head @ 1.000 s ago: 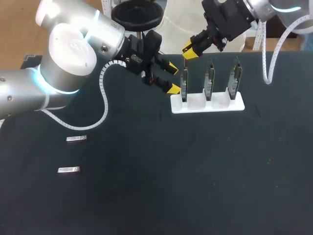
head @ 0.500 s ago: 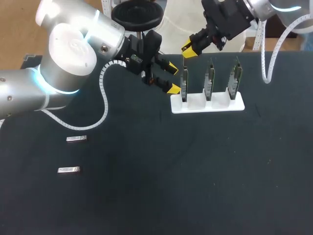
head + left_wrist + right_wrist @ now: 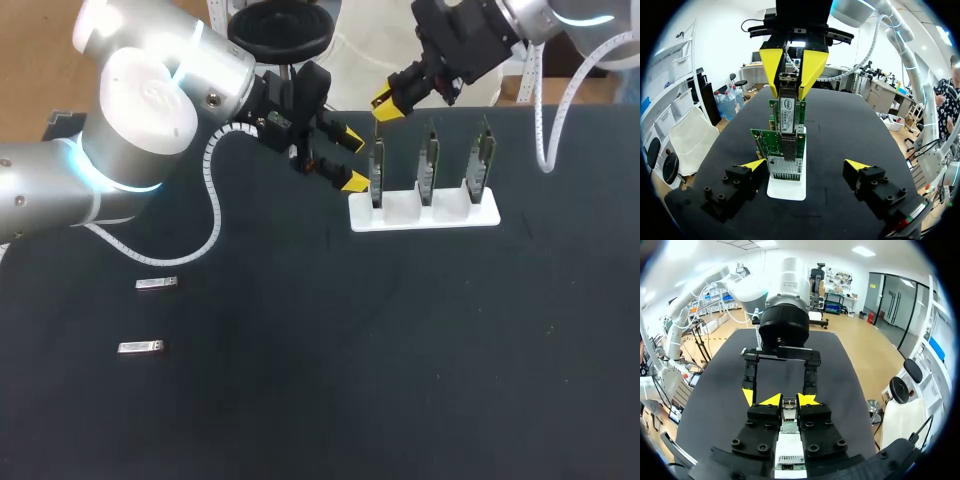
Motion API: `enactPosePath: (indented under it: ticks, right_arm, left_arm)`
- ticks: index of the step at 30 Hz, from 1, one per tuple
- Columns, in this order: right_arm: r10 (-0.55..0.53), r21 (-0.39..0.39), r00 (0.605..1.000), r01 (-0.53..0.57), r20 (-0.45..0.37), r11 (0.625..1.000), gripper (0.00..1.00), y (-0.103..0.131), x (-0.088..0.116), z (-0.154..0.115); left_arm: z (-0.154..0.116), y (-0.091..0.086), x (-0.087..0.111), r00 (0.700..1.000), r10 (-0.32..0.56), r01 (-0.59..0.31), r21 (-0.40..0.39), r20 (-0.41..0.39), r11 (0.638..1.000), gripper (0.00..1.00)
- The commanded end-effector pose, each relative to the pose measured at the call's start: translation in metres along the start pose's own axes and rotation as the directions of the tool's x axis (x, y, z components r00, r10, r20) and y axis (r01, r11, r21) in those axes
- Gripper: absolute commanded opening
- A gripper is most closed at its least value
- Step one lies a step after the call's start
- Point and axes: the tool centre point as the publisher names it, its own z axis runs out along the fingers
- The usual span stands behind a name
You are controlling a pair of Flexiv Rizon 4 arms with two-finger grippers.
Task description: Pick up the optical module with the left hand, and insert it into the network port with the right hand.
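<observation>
White arms (image 3: 150, 100); black, yellow-tipped end effectors (image 3: 353, 160) (image 3: 387, 105)

My right gripper (image 3: 388, 103) holds the module (image 3: 786, 112) atop the stand's (image 3: 425, 212) leftmost card (image 3: 377, 175), with my left gripper (image 3: 352, 160) at its nine o'clock. Two spare modules (image 3: 157, 284) lie at the counter's (image 3: 400, 350) eight o'clock.

In the left wrist view the lower end of the module (image 3: 786, 114) merges with the front card (image 3: 762, 142), so whether it is seated cannot be told; that card mostly hides the two behind. From above, the module in the right gripper (image 3: 388, 103) is too small to make out.
</observation>
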Motion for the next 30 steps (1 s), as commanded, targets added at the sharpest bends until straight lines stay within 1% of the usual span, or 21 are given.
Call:
enactPosePath:
  ticks: [1,15,30]
  right_arm:
    - [0.006,0.001,1.000,-0.006,-0.001,1.000,0.00,-0.0006,0.0031,0.0026]
    - [-0.026,0.012,1.000,0.026,0.008,1.000,0.00,0.0006,-0.0061,-0.0039]
    - [-0.007,0.007,1.000,0.007,0.005,1.000,0.00,-0.0007,-0.0011,-0.0019]
  left_arm:
    - [0.0006,0.0016,-0.0009,1.000,-0.001,0.001,0.003,-0.005,1.000,1.00]
    - [0.0006,0.0016,-0.0009,1.000,-0.001,0.001,0.003,-0.005,1.000,1.00]
    - [0.0006,0.0016,-0.0009,1.000,-0.001,0.001,0.003,-0.005,1.000,1.00]
